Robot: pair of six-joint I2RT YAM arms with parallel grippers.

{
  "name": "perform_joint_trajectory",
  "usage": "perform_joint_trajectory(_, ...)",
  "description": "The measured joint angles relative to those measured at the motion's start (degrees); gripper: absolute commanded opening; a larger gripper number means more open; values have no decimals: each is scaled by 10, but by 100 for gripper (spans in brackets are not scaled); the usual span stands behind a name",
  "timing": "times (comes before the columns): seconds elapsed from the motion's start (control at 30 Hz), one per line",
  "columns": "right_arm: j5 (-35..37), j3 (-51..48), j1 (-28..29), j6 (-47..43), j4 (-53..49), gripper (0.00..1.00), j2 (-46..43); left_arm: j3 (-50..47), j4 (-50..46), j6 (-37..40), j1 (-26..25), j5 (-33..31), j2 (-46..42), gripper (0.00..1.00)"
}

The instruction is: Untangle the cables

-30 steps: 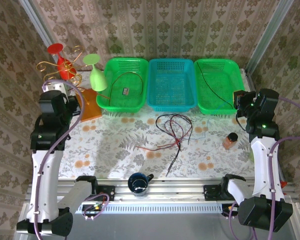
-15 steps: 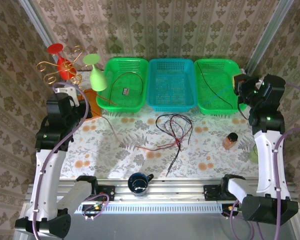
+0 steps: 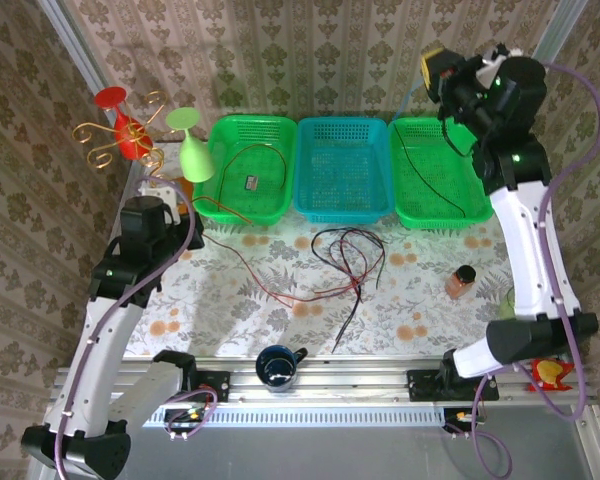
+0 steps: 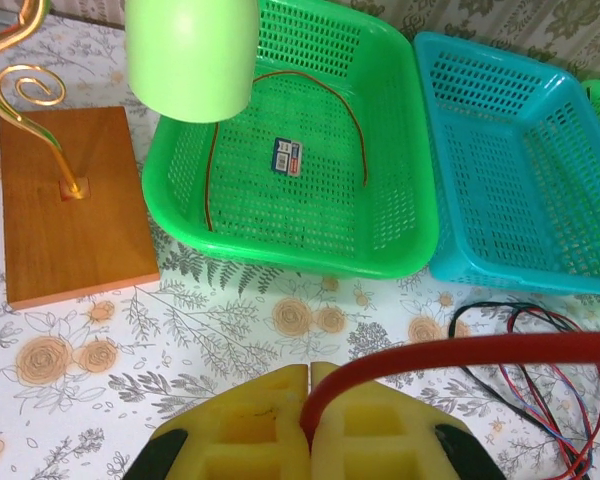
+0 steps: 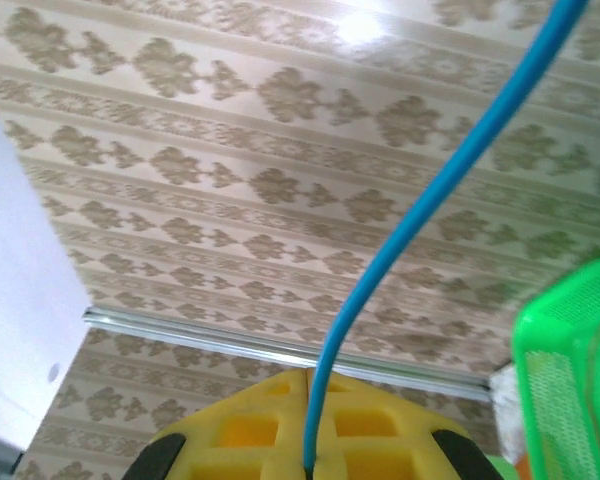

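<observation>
Jaws clenched: left gripper (image 4: 310, 375) on red cable (image 4: 460, 352), right gripper (image 5: 308, 378) on blue cable (image 5: 420, 200).
Thin black wires (image 3: 346, 258) lie in tangled loops.

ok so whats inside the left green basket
A red-brown cable looping across the floor of the left green basket, plus a small printed tag. The pale green glass hides its back-left corner.

The counter (image 3: 230, 300) wears a pale cloth printed with green ferns and orange blossoms. Along its far edge a turquoise basket (image 3: 342, 212) stands between two bright green baskets (image 3: 270, 212). The tangled cables (image 3: 352, 262) are black and red. The yellow left fingers (image 4: 250, 420) pinch a red cable (image 4: 480, 352), and the yellow right fingers (image 5: 400, 450) pinch a blue cable (image 5: 417, 200). The walls (image 3: 330, 60) are beige damask.
</observation>
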Motion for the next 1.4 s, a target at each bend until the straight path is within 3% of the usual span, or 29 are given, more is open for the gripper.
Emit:
perform_joint_trajectory(0.3,56,278,23,-51,3,0,198,-29,8,-10,-6,0,-7,0)
perform_joint_trajectory(0.43,84,340,58,-122,-19,0,274,-41,10,-13,-6,0,-7,0)
perform_joint_trajectory(0.7,212,231,141,-340,-97,0,345,-42,12,-17,-6,0,-8,0)
perform_joint_trajectory(0.8,229,203,154,-394,-138,0,381,-43,12,-18,-6,0,-12,0)
perform_joint_trajectory(1.2,205,224,155,-470,-351,0,571,-43,5,-20,-6,0,-29,0)
perform_joint_trajectory(1.4,217,254,155,-496,-406,0,597,-43,3,-21,-6,0,-31,0)
